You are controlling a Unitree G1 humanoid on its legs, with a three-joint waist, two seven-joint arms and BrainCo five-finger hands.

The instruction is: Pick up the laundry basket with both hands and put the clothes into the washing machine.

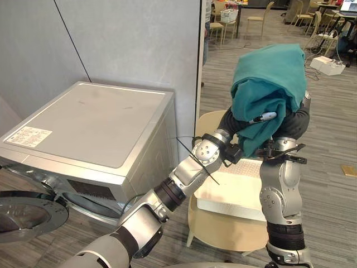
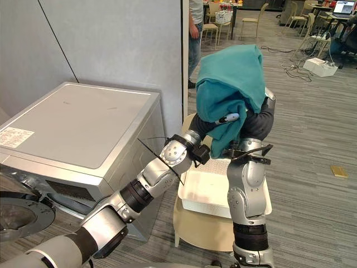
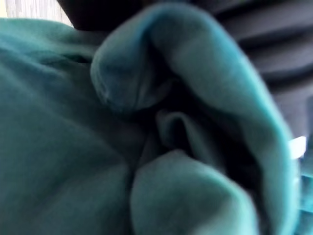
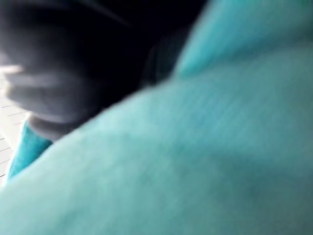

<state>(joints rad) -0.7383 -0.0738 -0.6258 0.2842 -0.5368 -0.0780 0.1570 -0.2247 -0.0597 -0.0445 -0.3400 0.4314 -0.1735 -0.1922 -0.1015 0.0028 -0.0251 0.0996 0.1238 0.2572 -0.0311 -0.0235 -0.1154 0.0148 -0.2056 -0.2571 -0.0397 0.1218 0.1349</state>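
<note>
A teal garment (image 1: 270, 84) hangs bunched in the air above a white laundry basket (image 1: 234, 192), which rests on a round beige stool (image 1: 223, 231). My left hand (image 1: 234, 127) reaches up into the cloth from the left, and one silver fingertip (image 1: 263, 118) is curled over a fold. The garment drapes over my right hand (image 1: 298, 124), whose dark cover shows at the cloth's right edge. In both wrist views teal cloth (image 3: 73, 147) lies pressed close. The silver washing machine (image 1: 89, 128) stands to the left with its round door (image 1: 25, 215) swung open.
A grey partition wall (image 1: 128, 39) rises behind the machine. A person (image 2: 195, 33) stands past its edge. Chairs and tables (image 1: 256, 19) and a white box (image 1: 328, 65) sit further back on the carpet.
</note>
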